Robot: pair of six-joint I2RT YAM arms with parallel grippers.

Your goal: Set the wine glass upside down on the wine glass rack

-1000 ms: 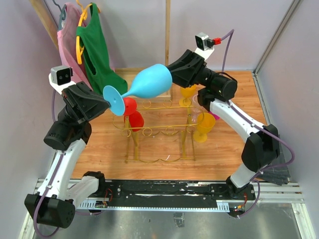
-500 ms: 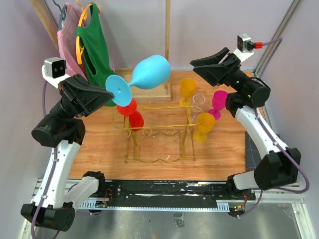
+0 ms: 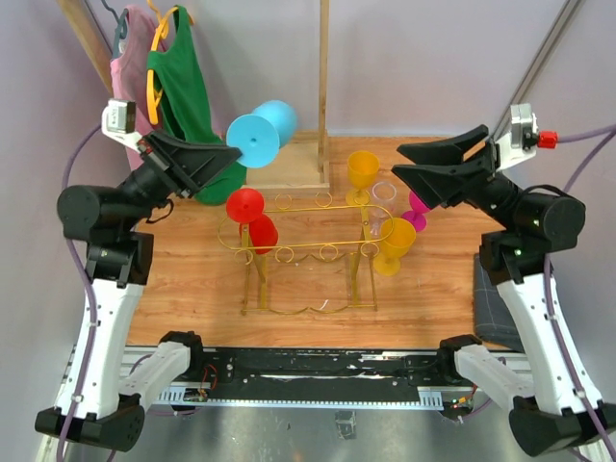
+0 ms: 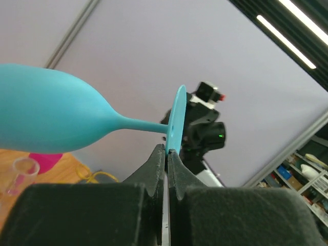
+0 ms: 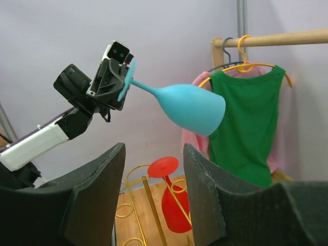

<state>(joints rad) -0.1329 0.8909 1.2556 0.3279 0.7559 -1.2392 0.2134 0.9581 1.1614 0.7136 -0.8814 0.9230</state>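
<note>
A light blue wine glass [image 3: 268, 127] hangs in the air above the table's back left, lying about level. My left gripper [image 3: 234, 152] is shut on the rim of its round foot [image 4: 176, 120], and the bowl [image 4: 46, 118] points away to the left in the left wrist view. The gold wire wine glass rack [image 3: 308, 239] stands mid-table, below and to the right of the glass. My right gripper [image 3: 397, 161] is open and empty, raised at the right, apart from the glass. The right wrist view looks past its fingers [image 5: 100, 179] at the blue glass [image 5: 192, 107] and the rack [image 5: 148, 195].
A red glass [image 3: 254, 223] hangs upside down at the rack's left end. Two yellow glasses [image 3: 363, 173] [image 3: 392, 245], a magenta one [image 3: 419, 207] and a clear one [image 3: 382, 192] stand at the rack's right end. Green and pink shirts [image 3: 183, 96] hang back left. A wooden post [image 3: 323, 87] stands behind.
The right gripper has let go of the blue bowl, opened and drawn back to the right. The left arm has swung the glass back, its foot now facing the camera.
</note>
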